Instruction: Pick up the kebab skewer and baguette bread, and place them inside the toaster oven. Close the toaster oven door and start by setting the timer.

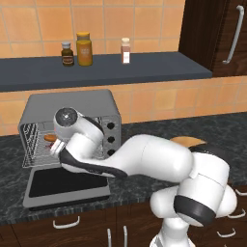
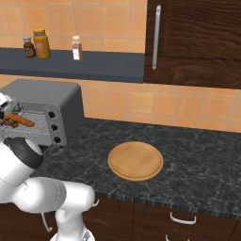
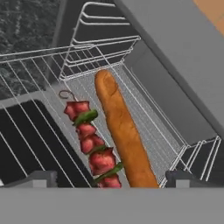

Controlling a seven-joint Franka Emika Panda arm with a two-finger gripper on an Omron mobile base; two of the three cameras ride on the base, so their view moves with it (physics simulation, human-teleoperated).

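Two dark fingertips of the gripper [image 3: 109, 179] stand wide apart, holding nothing, just over the kebab skewer [image 3: 92, 142] and, at its three o'clock, the baguette bread [image 3: 122, 131], both lying lengthwise on the toaster oven [image 1: 96, 103] rack, seemingly so the open toaster oven door [image 1: 67, 185] can shut.

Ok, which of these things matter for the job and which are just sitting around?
Job: skewer, baguette, toaster oven, its door, the gripper, open over the rack.
Lying about: wooden plate, three jars on the shelf.
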